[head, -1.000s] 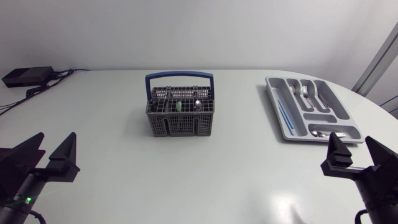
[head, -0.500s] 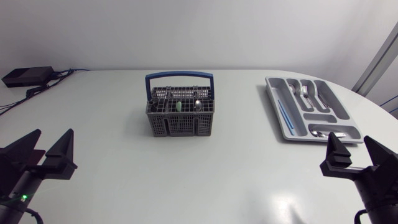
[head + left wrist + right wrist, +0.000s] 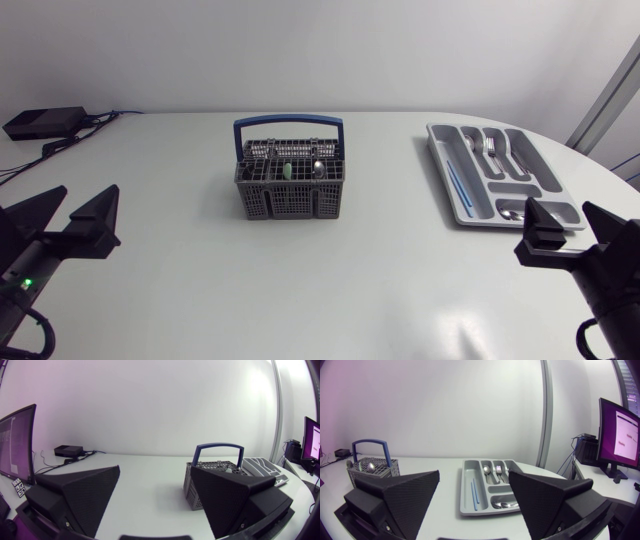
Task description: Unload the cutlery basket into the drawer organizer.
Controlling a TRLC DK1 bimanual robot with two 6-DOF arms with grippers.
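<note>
Head view: the cutlery basket (image 3: 290,185) stands mid-table, nearer the far edge than the near one. The drawer organizer (image 3: 505,175) lies well apart from it, by the table's (image 3: 200,300) right edge. Progress, as a judgement: part done. The organizer already holds forks (image 3: 490,150) in its lengthwise slots, two thin blue sticks (image 3: 457,186) in the long slot on the basket side, and a spoon (image 3: 510,212) in the cross compartment at its near end. The basket is not empty: a spoon bowl (image 3: 317,168), a green piece (image 3: 285,170) and more metal show above its grid, count unclear. What remains is lifting these out one by one and sorting them by slot. Orientation: the basket's long axis runs left to right, parallel to the far edge. Its blue handle arches along that axis, and its cutlery stands upright, spoon bowl up. The organizer's long axis runs near to far, slightly skewed, and the pieces in its lengthwise slots lie along that line. Tools: the left gripper (image 3: 90,190) sits at the near left corner with its fingers spread wide and nothing between them. The right gripper (image 3: 558,205) sits at the near right corner, just short of the organizer's near end, equally wide and empty.
</note>
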